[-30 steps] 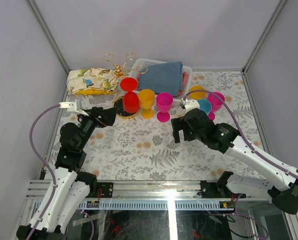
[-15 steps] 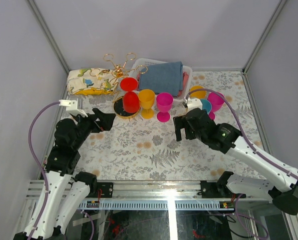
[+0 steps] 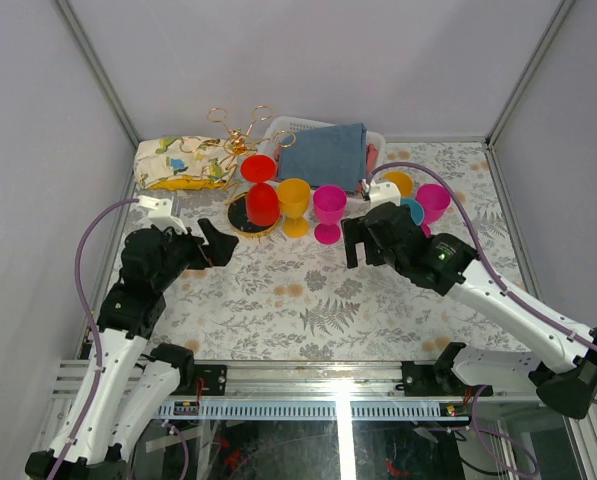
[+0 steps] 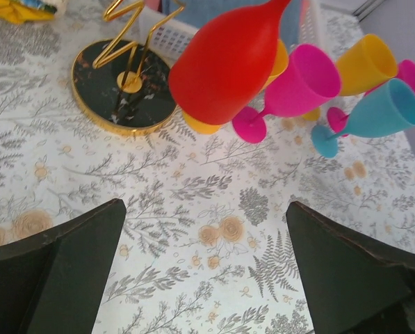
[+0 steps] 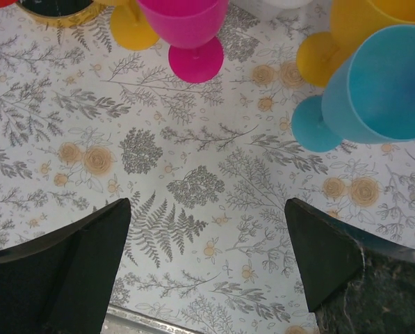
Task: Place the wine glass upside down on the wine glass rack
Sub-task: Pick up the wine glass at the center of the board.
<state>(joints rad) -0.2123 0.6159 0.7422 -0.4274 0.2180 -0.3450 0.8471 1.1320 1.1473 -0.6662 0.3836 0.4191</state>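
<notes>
The red wine glass [image 3: 262, 203] sits foot up, bowl down on the wine glass rack [image 4: 99, 83], upper left of centre in the overhead view, its bowl above the rack's dark round base. The left claw [image 3: 214, 246], spread and empty, hangs just lower left of the rack. The right claw [image 3: 352, 243], also spread and empty, hovers over the counter [image 3: 298, 300] beside an upright magenta glass [image 3: 329, 205]

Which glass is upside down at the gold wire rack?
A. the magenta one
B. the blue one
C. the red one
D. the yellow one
C: the red glass has its bowl mouth pointing down above the dark base of the rack, with its foot uppermost.
</notes>
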